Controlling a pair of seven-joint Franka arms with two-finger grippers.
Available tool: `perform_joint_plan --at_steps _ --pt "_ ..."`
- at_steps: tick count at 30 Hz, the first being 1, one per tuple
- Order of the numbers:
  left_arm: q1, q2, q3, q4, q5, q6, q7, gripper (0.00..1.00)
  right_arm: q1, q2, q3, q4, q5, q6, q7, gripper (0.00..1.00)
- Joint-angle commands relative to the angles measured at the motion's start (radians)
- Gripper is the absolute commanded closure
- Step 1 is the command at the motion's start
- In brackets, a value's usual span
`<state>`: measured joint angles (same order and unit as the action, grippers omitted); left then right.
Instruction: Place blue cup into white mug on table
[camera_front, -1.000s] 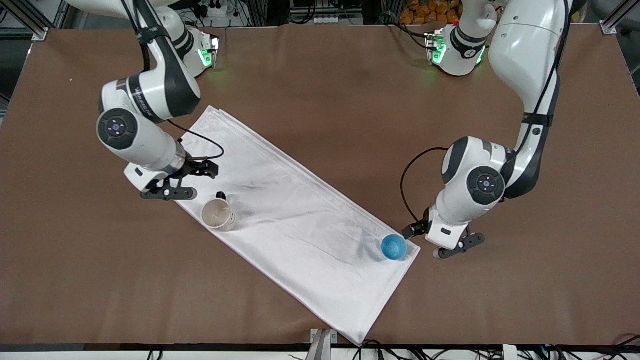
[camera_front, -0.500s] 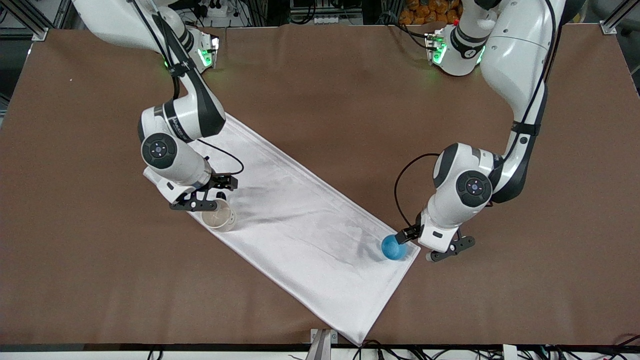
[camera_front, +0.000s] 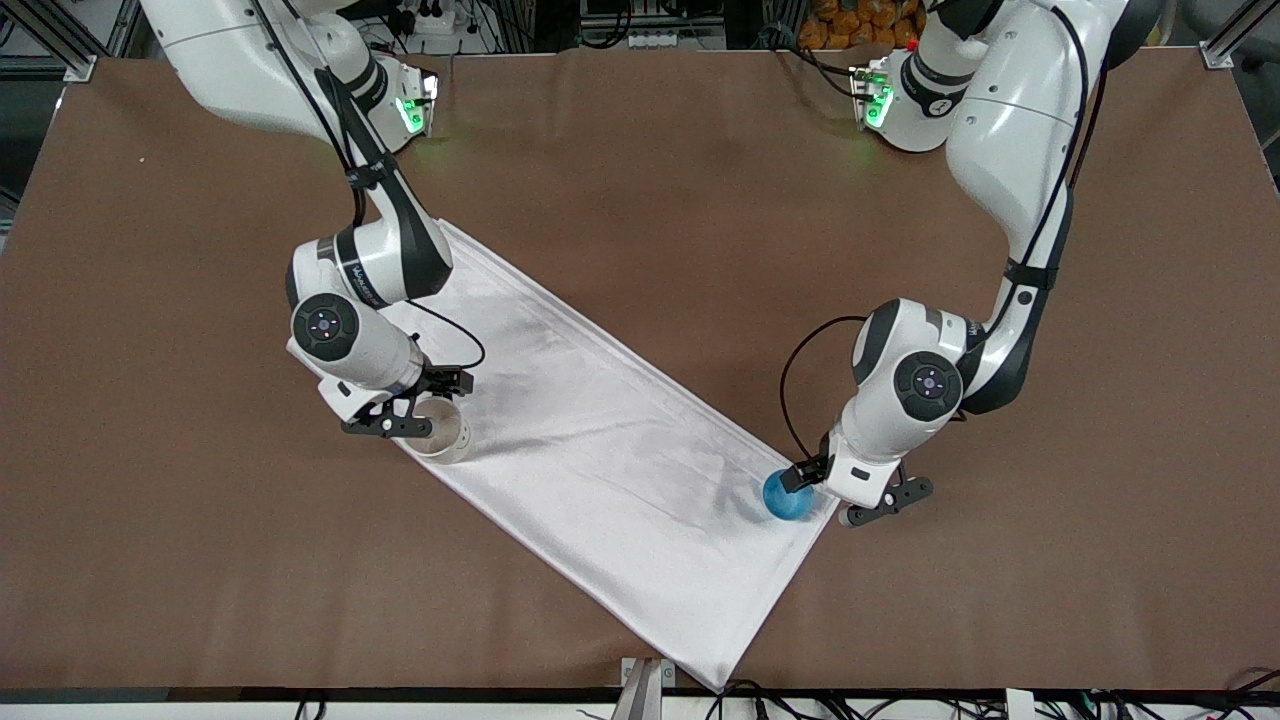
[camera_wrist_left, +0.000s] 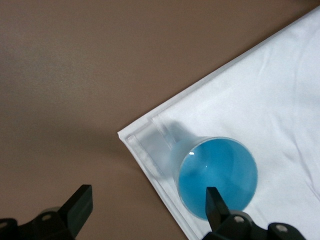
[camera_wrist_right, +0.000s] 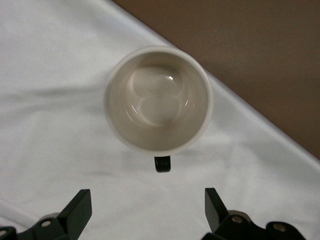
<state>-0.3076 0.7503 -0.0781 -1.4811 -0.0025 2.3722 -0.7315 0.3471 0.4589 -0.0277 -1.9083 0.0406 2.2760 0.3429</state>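
1. Blue cup (camera_front: 787, 497) is standing on the corner of the white cloth (camera_front: 600, 440) at the left arm's end of the table (camera_front: 640, 180), and its opening is facing up in the left wrist view (camera_wrist_left: 218, 177).
2. Left gripper (camera_front: 838, 493) is hanging just over that corner, fingers (camera_wrist_left: 216, 202) spread wide; one finger is lying over the cup's rim, the other over bare table, and nothing is being held.
3. White mug (camera_front: 442, 430) is standing upright on the cloth toward the right arm's end, well apart from the cup; its handle (camera_wrist_right: 162, 164) is pointing toward the right gripper's fingers.
4. Right gripper (camera_front: 418, 405) is hovering beside the mug (camera_wrist_right: 158, 99), on its handle side, fingers (camera_wrist_right: 80, 207) parted and gripping nothing.
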Motion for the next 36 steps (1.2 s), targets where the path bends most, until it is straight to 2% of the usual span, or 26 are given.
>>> perform_joint_plan --at_steps 1,2,4,6,7,10,14,16,17,24,36 --pt "-0.014 0.017 0.006 0.027 0.016 0.009 -0.083 0.46 -0.010 0.017 0.008 0.005 0.010 0.030 0.011 0.06" --pt "-0.016 0.020 0.006 0.027 0.016 0.010 -0.104 0.59 -0.010 0.018 0.008 0.005 0.010 0.033 0.011 0.09" --pt "-0.025 0.023 0.008 0.027 0.019 0.012 -0.134 0.80 -0.010 0.021 0.006 0.006 0.010 0.036 0.011 0.15" --pt "-0.034 0.026 0.011 0.027 0.021 0.012 -0.143 0.95 -0.010 0.021 0.008 0.006 0.010 0.039 0.011 0.23" --pt "-0.036 0.026 0.011 0.027 0.022 0.013 -0.143 1.00 -0.010 0.023 0.006 0.006 0.010 0.043 0.010 0.31" --pt "-0.036 0.027 0.011 0.027 0.024 0.013 -0.141 1.00 -0.008 0.029 0.006 0.006 0.009 0.059 0.010 0.56" --pt "-0.036 0.029 0.012 0.027 0.025 0.013 -0.138 1.00 -0.005 0.030 0.006 0.008 0.005 0.060 0.008 0.83" --pt "-0.036 0.029 0.012 0.027 0.025 0.013 -0.137 1.00 -0.003 0.030 0.006 0.009 0.005 0.057 0.008 0.97" --pt "-0.034 0.029 0.012 0.027 0.025 0.013 -0.135 1.00 -0.003 0.030 0.006 0.011 0.004 0.056 0.008 1.00" --pt "-0.030 0.014 0.012 0.027 0.025 0.012 -0.138 1.00 0.001 0.012 0.008 0.034 0.005 0.033 0.008 1.00" --pt "-0.028 -0.028 0.011 0.022 0.025 -0.011 -0.140 1.00 0.110 0.026 0.011 0.213 0.010 -0.096 0.192 1.00"
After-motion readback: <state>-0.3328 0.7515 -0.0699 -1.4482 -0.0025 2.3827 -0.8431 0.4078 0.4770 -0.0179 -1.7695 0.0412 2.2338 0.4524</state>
